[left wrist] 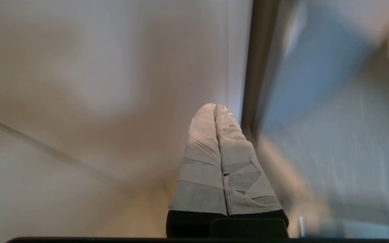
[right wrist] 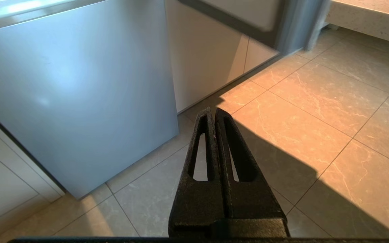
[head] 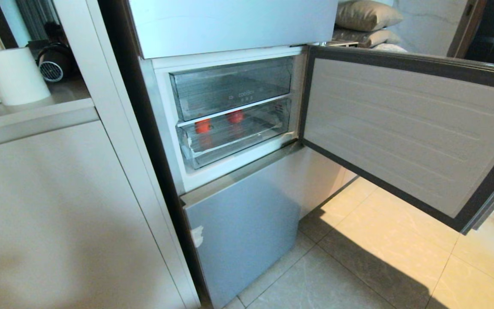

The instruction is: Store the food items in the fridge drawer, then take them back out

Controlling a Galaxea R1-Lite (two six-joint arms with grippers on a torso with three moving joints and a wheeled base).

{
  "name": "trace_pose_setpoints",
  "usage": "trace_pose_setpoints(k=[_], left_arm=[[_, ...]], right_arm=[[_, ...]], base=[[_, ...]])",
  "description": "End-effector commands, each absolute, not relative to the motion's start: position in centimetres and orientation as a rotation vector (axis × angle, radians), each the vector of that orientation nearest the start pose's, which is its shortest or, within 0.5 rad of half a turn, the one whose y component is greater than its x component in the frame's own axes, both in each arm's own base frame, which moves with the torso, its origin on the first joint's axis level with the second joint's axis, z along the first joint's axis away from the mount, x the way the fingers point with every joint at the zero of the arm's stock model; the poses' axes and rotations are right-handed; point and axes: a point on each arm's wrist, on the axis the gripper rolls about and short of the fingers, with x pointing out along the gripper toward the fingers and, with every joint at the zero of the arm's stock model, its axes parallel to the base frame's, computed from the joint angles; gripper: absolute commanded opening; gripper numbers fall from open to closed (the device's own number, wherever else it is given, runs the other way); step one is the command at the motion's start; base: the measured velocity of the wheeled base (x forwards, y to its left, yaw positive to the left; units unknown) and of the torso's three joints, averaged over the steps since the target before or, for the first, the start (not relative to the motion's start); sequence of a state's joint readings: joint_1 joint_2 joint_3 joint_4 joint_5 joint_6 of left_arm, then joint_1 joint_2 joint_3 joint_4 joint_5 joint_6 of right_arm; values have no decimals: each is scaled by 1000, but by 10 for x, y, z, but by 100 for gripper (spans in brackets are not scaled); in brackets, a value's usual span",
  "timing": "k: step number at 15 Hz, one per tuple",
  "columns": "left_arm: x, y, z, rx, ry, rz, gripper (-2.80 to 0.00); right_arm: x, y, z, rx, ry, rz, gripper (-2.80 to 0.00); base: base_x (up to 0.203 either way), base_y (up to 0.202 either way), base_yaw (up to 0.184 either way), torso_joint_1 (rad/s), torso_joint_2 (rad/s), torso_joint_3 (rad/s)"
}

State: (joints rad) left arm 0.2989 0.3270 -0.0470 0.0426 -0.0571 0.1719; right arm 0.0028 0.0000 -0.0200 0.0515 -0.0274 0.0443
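Two red-orange food items (head: 203, 125) (head: 236, 116) lie in the clear fridge drawer (head: 234, 148), which sits pushed into the pale blue fridge (head: 242, 223) under another clear bin (head: 230, 88). The middle fridge door (head: 405, 128) hangs open to the right. Neither arm shows in the head view. My left gripper (left wrist: 214, 107), wrapped in pale tape, is shut and empty, low in front of the white cabinet beside the fridge's edge. My right gripper (right wrist: 212, 113), black, is shut and empty above the floor tiles near the fridge's lower panel (right wrist: 76, 98).
A white cabinet (head: 58, 206) stands left of the fridge, with a white cylinder (head: 15, 75) on its counter. The open door juts out over the tiled floor (head: 380, 257) on the right. Cushions (head: 367, 17) lie beyond the fridge.
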Motion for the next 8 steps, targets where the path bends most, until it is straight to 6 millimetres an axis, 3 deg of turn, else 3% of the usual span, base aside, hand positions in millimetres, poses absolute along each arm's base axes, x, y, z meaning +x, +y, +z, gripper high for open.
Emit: trace_pose_setpoints(k=[1,4,8], left_arm=[[-3,-2,80,123,396,125,-280],[-8,-1,81,159,316,-86,-280],[-27,-1,76,151,75,-34,-280]], right_arm=[[-24,-1,76,44,33,-25,-280],[-24,-1,76,44,32,-25,-280],[-24,-1,76,44,33,-25,-280]], base=[[0,0,0,0,0,0],[0,0,0,0,0,0],[0,0,0,0,0,0]])
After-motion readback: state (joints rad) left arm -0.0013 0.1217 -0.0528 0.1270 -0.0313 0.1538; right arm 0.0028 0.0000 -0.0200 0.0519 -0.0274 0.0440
